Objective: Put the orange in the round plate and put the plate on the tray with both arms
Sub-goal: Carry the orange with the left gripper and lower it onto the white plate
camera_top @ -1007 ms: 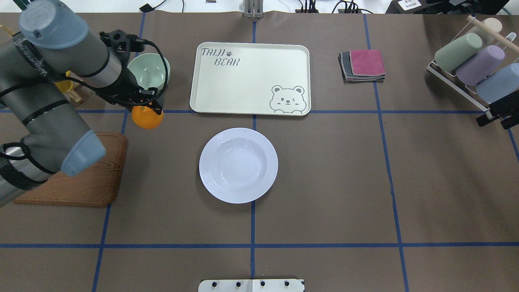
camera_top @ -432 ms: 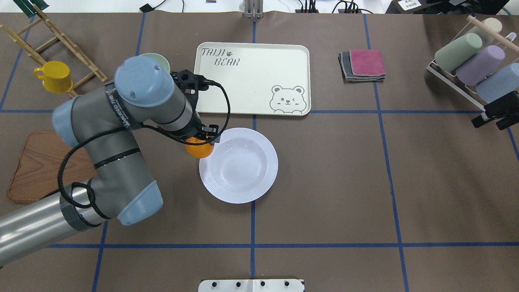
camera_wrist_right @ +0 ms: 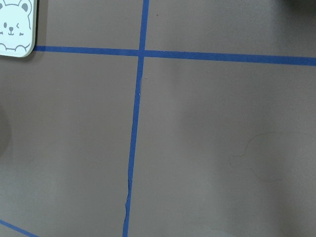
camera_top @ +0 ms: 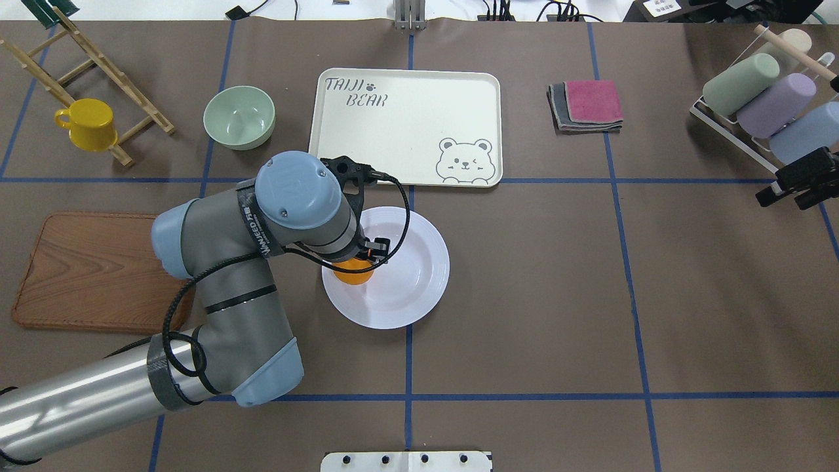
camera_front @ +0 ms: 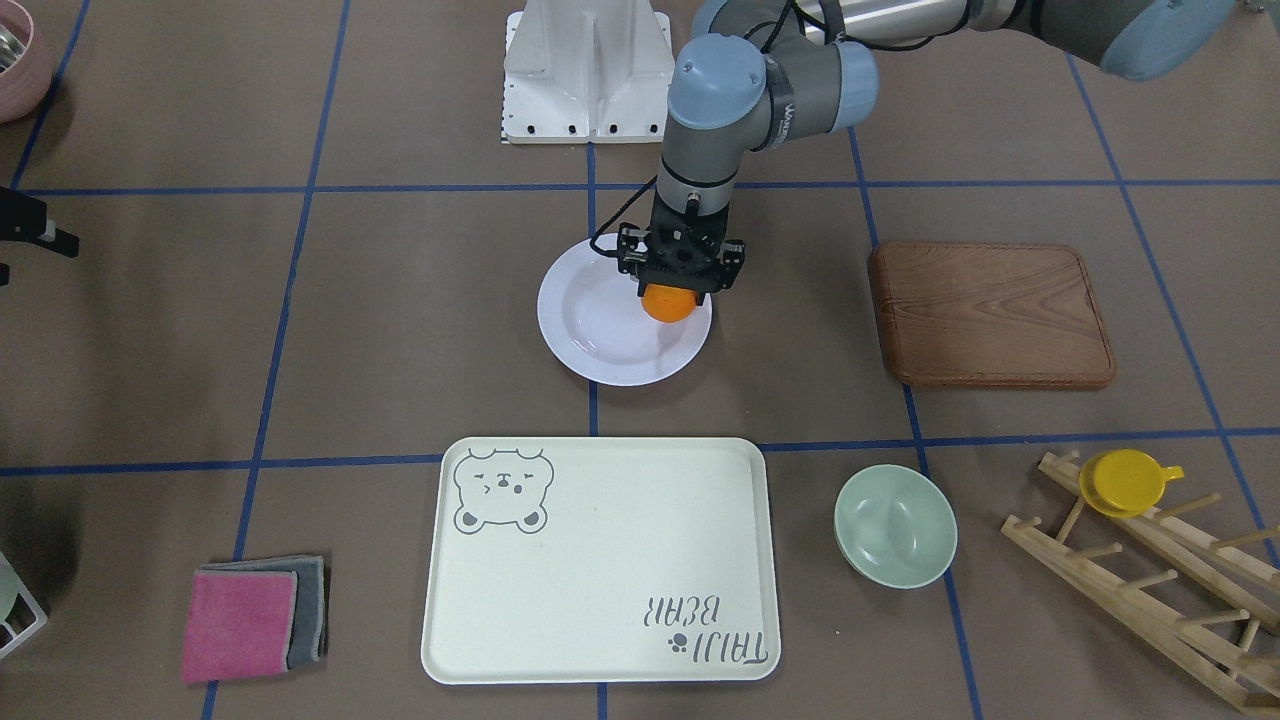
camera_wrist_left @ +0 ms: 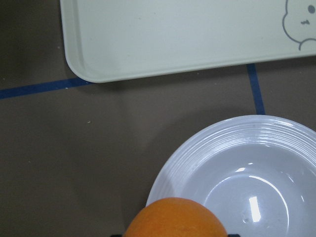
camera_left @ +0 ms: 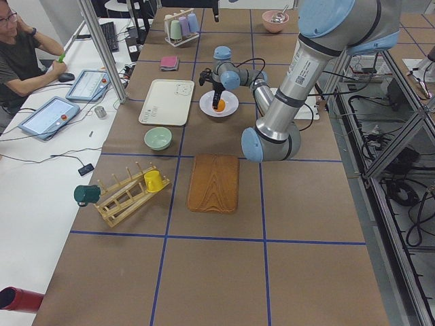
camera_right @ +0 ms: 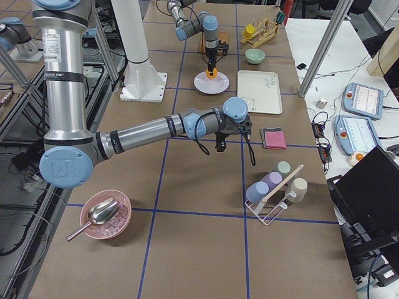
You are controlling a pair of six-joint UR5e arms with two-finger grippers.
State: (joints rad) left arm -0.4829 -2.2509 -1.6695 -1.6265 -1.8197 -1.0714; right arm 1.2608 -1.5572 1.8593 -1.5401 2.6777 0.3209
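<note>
My left gripper (camera_top: 358,264) is shut on the orange (camera_top: 352,273) and holds it over the left part of the round plate (camera_top: 409,298), inside the rim. From across the table the orange (camera_front: 667,303) hangs under the black fingers over the plate (camera_front: 598,340). In the left wrist view the orange (camera_wrist_left: 175,218) fills the bottom edge, with the plate (camera_wrist_left: 256,163) beside it. The cream tray (camera_top: 406,124) lies just beyond the plate with nothing on it. My right gripper (camera_top: 794,190) hovers over the table's right part, fingers apart and nothing between them.
A pale-green bowl (camera_top: 239,118) sits left of the tray. A wooden board (camera_top: 98,269) lies at the left, under my left arm's elbow. A yellow cup (camera_top: 85,124) hangs on a wooden rack, folded cloths (camera_top: 586,105) lie right of the tray, and a cup rack (camera_top: 767,105) stands far right.
My left arm swung right and towards the table's near side with the orange, from beside the green bowl, past the plate's rim, to over the plate. The right gripper only shifted slightly.
</note>
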